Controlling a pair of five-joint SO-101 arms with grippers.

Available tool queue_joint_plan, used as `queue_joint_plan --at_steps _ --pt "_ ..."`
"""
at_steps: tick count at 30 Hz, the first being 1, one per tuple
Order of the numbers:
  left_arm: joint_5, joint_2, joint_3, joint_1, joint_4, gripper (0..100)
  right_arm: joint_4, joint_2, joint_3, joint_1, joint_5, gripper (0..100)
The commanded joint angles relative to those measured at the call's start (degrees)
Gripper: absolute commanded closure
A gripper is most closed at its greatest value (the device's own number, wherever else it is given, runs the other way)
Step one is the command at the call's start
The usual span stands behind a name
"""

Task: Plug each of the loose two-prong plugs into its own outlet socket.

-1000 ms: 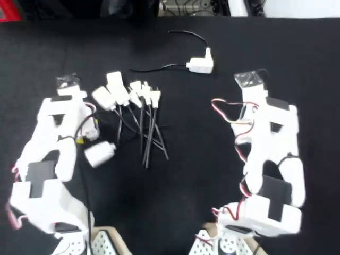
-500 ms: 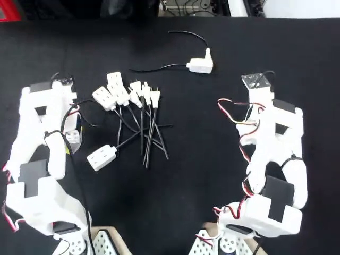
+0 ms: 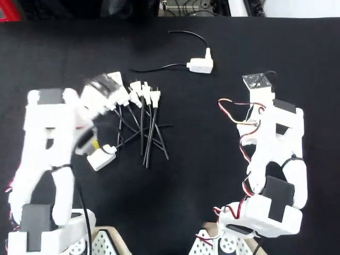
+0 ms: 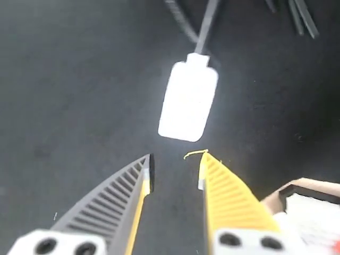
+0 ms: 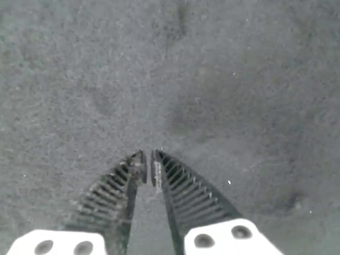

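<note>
The left arm (image 3: 53, 133) is swinging inward over the tabletop (image 3: 202, 175), bringing its pincer (image 4: 175, 167) just short of a socket (image 4: 188, 103).

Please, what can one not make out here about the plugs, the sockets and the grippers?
High view: the left gripper is a blur over the upper sockets; how many lie under it is hidden.
High view: the loose plugs are too small to count their prongs.
Left wrist view: the white socket glares; its slots cannot be seen.
</note>
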State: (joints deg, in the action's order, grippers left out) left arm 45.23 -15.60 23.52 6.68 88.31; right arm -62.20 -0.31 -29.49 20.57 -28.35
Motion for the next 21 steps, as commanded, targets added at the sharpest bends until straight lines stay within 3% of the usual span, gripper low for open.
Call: queue_joint_plan --at_steps 1,6,16,21 --pt "3.7 -2.0 9.4 -4.9 -11.2 84 0.8 -2.6 0.2 0.6 -0.5 98.6" --pt "7.3 -1.9 10.9 -8.1 -13.3 84 0.8 -2.6 0.2 0.8 -0.5 98.6" --pt "15.6 3.6 8.4 -7.8 -18.2 84 0.9 -2.6 0.3 0.5 -0.2 98.6" --pt "15.6 14.7 1.2 -8.3 -15.2 70 0.9 -2.6 0.3 0.9 -0.4 98.6"
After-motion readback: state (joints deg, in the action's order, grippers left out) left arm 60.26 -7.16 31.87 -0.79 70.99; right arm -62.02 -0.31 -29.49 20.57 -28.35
